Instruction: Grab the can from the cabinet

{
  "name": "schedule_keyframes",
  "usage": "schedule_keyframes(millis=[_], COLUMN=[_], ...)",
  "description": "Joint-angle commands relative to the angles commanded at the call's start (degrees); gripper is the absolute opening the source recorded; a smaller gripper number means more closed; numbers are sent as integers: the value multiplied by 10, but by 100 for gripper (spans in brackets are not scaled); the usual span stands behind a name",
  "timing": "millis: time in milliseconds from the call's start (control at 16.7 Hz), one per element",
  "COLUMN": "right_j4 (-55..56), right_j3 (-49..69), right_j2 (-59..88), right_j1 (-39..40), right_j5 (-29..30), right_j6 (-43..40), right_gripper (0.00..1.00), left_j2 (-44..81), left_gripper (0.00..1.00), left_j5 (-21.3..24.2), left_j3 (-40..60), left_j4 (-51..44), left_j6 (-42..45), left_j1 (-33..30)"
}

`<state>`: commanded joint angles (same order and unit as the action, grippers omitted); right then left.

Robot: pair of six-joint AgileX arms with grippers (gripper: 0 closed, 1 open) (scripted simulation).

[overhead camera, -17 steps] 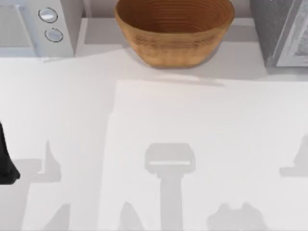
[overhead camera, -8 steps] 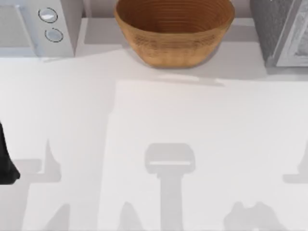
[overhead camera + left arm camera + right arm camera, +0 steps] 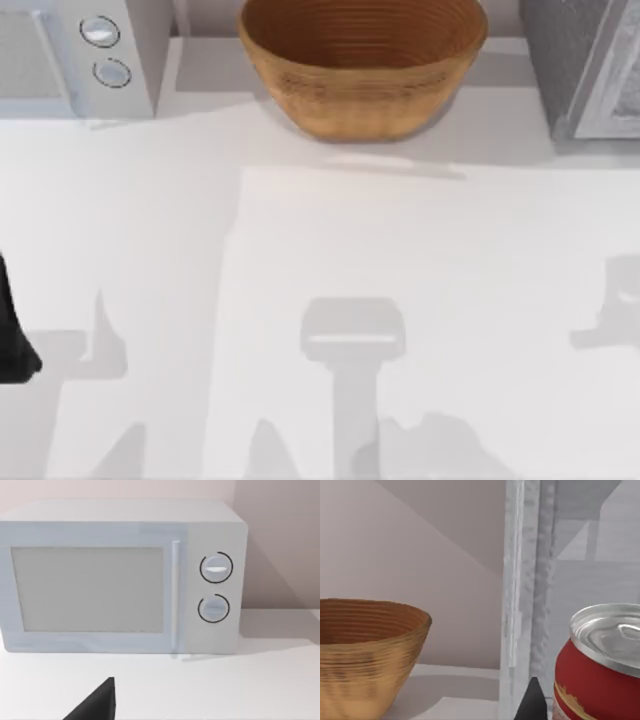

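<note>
The cabinet (image 3: 530,580) stands at the table's (image 3: 400,260) back right corner, beside the woven bowl (image 3: 362,60). The can (image 3: 600,675) sits upright just inside it. Whether the right claw is apart or together I cannot tell. A careless approach might clip the cabinet's edge or topple the can.

Left arm (image 3: 12,335) sits low at the table's left edge, a dark shape just poking into the top view. In its wrist view one black fingertip (image 3: 97,704) juts in from the edge, pointing forward. Over on the right wrist view, one dark fingertip (image 3: 532,701) rises as a slim point, held level and facing ahead; how wide either gripper stands can't be read
</note>
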<state>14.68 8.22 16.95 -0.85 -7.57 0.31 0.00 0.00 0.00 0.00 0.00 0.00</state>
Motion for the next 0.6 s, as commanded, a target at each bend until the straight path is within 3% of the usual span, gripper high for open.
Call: schedule_keyframes(millis=[600], right_j4=[394], right_j3=[176], right_j2=[611], right_j1=[-39], right_j5=[-228], right_j6=[10], right_gripper=[0], left_j2=[0], left_gripper=[100], left_j5=[0], left_j3=[0], left_j4=[0], left_j6=[0], left_j1=[0])
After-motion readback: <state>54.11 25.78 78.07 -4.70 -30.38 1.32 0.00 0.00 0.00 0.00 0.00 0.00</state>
